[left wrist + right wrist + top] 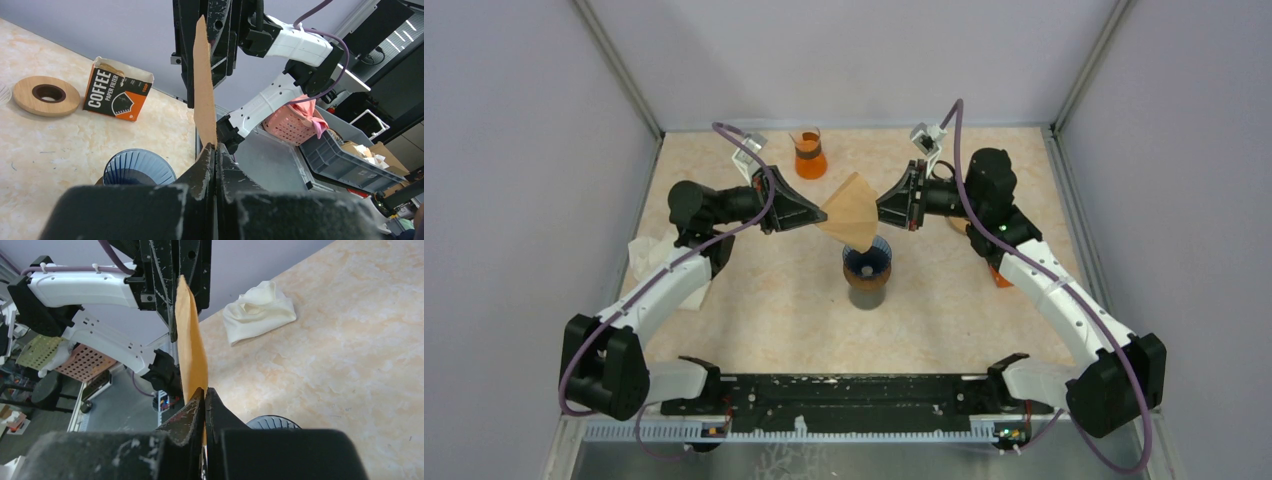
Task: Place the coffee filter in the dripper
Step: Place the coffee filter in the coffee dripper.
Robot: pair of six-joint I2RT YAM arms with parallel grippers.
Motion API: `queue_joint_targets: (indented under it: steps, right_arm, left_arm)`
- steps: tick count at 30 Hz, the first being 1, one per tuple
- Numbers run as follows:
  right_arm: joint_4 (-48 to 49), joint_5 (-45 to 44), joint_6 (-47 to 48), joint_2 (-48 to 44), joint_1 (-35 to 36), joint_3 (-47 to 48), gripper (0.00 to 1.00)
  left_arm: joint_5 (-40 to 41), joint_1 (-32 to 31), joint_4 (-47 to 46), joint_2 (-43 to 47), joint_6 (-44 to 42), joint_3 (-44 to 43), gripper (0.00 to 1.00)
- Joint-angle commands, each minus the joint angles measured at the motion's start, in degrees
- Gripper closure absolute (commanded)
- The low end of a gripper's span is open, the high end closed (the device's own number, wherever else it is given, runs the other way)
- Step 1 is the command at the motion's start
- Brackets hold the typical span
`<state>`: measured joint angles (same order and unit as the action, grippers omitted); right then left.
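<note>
A brown paper coffee filter (852,212) hangs in the air between my two grippers, its point just above the blue ribbed dripper (868,262) that stands on a dark base. My left gripper (823,213) is shut on the filter's left edge, and my right gripper (879,210) is shut on its right edge. In the left wrist view the filter (204,90) stands edge-on above my shut fingers, with the dripper (139,168) below left. In the right wrist view the filter (191,352) is pinched edge-on, and the dripper's rim (272,421) shows below right.
An orange-filled glass beaker (809,154) stands at the back. A crumpled white cloth (654,258) lies at the left. A coffee filter box (117,89) and a wooden ring (46,95) sit at the right side, behind my right arm.
</note>
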<state>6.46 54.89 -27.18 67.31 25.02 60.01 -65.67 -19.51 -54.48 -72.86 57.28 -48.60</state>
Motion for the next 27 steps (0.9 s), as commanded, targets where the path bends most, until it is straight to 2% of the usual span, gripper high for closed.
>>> queue_joint_targets:
  steps: [1,2,5,8,13,16,23,27]
  right_arm:
    - [3.6,1.4,0.1,-1.0,0.5,2.8,1.0]
    - [3.2,1.4,0.4,-1.3,0.5,3.0,1.0]
    - [0.0,-0.2,2.4,-2.2,0.5,4.1,1.0]
    - [-6.3,-2.9,5.2,-2.8,0.5,6.8,1.0]
    - [-18.7,-8.1,10.3,-4.2,0.5,12.1,1.0]
    - [-24.8,-12.1,12.4,-4.4,0.6,14.7,1.0]
    - [-37.1,-24.9,16.0,-3.9,2.9,20.9,1.0]
    - [-42.5,-33.8,16.1,-2.8,5.1,24.9,1.0]
  left_arm:
    - [-0.6,0.0,-4.0,-0.3,1.2,0.6,0.98]
    - [-0.6,0.0,-3.8,-0.4,1.1,0.6,0.96]
    - [-0.1,0.0,-0.2,0.0,-0.9,0.6,0.8]
    - [1.9,0.0,6.5,1.2,-5.2,0.6,0.72]
    - [8.6,0.0,22.2,4.0,-14.6,-0.3,0.49]
    - [13.5,0.0,31.9,5.0,-20.2,-2.1,0.39]
    - [24.8,-0.2,47.3,8.9,-25.5,-5.0,0.25]
    - [33.1,-1.8,54.6,11.1,-27.3,-7.8,0.21]
